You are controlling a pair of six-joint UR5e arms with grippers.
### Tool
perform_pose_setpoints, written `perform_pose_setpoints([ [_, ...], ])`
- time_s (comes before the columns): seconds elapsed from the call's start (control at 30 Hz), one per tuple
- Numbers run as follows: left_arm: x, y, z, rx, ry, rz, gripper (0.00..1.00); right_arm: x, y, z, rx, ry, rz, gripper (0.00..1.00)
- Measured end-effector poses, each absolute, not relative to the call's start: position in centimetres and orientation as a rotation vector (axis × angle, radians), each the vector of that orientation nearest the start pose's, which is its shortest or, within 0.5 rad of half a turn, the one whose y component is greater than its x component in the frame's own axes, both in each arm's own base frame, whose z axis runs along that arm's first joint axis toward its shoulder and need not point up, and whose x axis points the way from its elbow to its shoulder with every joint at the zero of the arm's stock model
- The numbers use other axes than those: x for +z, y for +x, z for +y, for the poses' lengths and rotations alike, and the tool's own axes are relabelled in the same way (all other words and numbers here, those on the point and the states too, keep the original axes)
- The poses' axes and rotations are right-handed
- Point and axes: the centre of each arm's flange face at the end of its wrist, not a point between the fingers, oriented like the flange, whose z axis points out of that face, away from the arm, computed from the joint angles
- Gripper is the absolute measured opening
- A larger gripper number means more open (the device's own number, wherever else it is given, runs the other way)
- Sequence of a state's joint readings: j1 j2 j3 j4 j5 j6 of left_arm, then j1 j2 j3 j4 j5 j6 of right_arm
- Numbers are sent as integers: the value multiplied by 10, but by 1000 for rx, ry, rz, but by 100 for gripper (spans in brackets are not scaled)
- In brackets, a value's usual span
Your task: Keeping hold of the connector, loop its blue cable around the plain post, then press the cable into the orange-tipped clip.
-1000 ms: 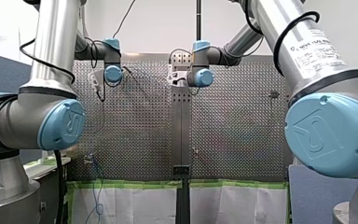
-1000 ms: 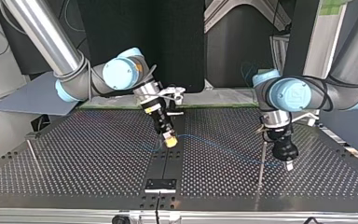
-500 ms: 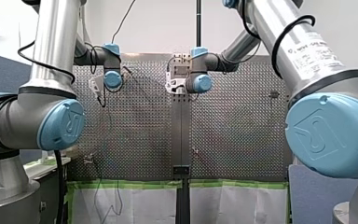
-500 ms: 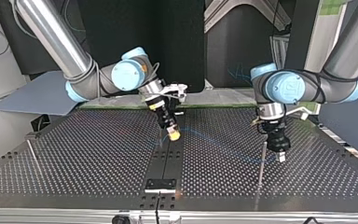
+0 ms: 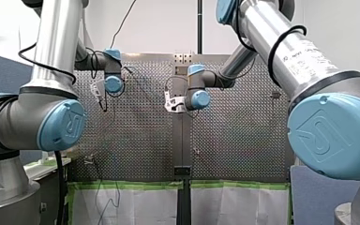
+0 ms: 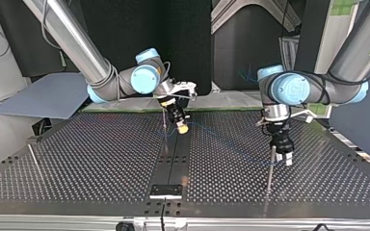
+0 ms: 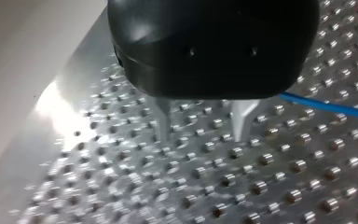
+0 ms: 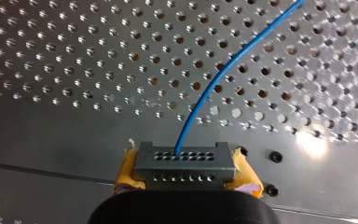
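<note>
Looking across the table in the top view, I meet first a thin upright post towards the near edge. My left claw hangs just beside it, metal fingers spread around nothing. Farther back, towards the far edge, my right claw pinches the connector between yellow pads. Its blue cable crosses the perforations and passes beside my left claw.

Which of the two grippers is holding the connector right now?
My right gripper, the one with yellow pads, is shut on the grey connector. My left gripper stands open and empty.
</note>
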State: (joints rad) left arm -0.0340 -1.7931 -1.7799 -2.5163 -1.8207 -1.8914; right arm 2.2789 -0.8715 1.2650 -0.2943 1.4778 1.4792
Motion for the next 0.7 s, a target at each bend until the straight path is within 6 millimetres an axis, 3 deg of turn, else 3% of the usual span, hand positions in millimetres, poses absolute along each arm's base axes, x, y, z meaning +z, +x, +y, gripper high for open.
perform_pose_setpoints([
  [0.33, 287, 574, -139, -202, -382, 1398, 100, 193, 584, -450, 1617, 1917, -675, 0],
  [0.7, 284, 577, -139, -239, -406, 1407, 100, 123, 590, -441, 1542, 1988, -717, 0],
])
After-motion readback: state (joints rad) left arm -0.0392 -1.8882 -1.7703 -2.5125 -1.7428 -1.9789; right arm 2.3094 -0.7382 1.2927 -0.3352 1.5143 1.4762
